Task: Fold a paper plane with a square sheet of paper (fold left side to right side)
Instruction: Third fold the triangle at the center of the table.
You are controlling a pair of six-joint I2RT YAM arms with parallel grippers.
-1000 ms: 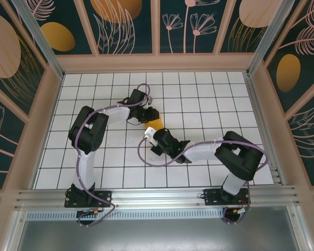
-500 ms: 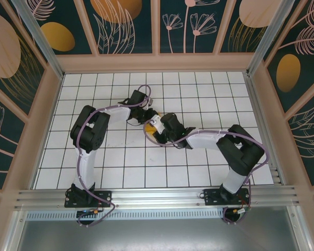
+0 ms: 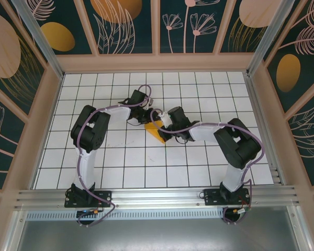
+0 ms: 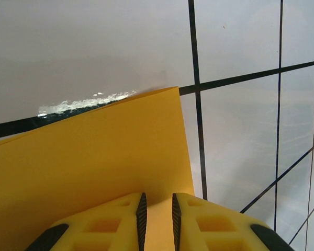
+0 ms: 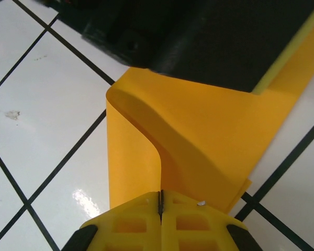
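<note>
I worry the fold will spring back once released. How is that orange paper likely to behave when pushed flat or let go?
Probably floppy: the square sheet of paper curls over in a soft, rounded bend, no sharp crease showing. It likely springs partly open if released. It looks thin and light, so the right gripper pinching its edge probably holds it easily.

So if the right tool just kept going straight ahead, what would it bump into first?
Probably the curled-over orange paper just past the shut right tool; beyond that sits the left arm's dark body. Depth is hard to judge.
</note>
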